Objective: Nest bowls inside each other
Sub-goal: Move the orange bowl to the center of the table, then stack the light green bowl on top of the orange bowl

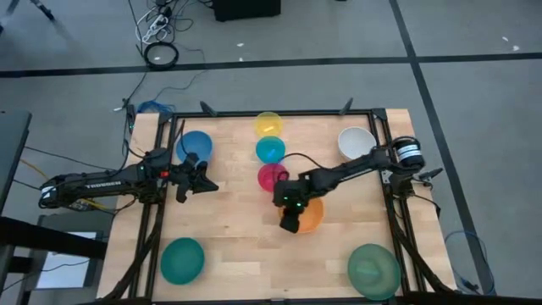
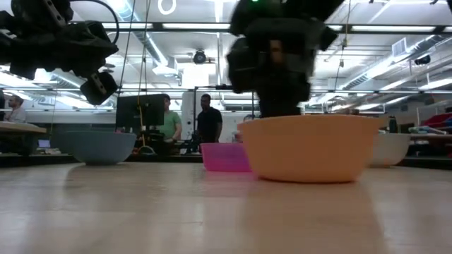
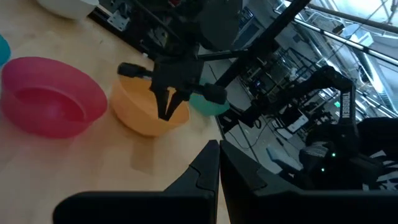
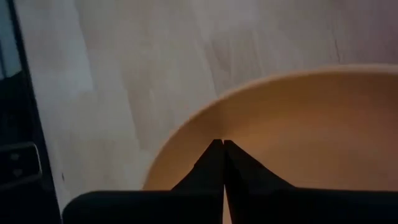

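Note:
Eight bowls stand upright on the wooden table (image 1: 237, 212). They are blue (image 1: 196, 144), yellow (image 1: 268, 124), cyan (image 1: 271, 150), magenta (image 1: 271, 176), white (image 1: 356, 142), orange (image 1: 313, 217), and two dark green (image 1: 182, 260) (image 1: 373, 269). My right gripper (image 4: 222, 144) is shut. It slants down over the orange bowl (image 4: 298, 124), its tips just inside the near-left rim (image 3: 166, 114). My left gripper (image 3: 217, 155) is shut and hangs level above the table's left part (image 1: 206, 180), near the blue bowl, holding nothing. My right gripper points its shut fingertips (image 3: 163, 107) slanting down into the orange bowl's mouth, close to the rim (image 4: 205, 118). I cannot tell whether they touch the bowl. The bowl stands flat on the table (image 2: 311, 152).
The magenta bowl (image 2: 224, 156) stands right beside the orange one, on its far side. Black frame rails (image 1: 385, 169) run along the table's left, right and far edges. Bare wood lies in the middle and near part. People stand in the room beyond the table (image 2: 206, 116).

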`<action>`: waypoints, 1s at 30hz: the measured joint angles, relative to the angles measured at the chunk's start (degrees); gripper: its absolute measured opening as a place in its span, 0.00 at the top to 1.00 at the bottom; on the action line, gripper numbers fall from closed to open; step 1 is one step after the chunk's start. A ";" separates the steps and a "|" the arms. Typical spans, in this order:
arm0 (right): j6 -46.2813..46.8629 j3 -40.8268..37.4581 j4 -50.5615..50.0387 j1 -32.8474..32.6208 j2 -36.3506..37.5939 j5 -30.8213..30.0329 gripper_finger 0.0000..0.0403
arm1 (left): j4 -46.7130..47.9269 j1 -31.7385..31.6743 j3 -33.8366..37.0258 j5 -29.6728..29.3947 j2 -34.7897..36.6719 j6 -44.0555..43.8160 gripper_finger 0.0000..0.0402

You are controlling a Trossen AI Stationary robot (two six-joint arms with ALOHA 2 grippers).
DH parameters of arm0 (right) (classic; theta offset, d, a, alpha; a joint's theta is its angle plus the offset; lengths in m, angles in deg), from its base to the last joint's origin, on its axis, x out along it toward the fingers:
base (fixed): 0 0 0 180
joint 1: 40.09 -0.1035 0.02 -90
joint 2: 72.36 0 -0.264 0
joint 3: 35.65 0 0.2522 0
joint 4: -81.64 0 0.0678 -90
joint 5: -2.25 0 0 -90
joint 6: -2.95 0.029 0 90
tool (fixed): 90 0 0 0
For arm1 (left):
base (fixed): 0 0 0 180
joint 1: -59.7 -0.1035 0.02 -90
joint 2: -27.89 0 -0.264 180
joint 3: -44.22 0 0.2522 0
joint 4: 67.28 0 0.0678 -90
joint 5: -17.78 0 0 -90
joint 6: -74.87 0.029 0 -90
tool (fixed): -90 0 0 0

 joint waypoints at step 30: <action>37.13 5.64 -39.79 -22.73 18.20 -11.63 1.00 | 0.56 0.02 0.02 6.16 0.00 3.50 0.95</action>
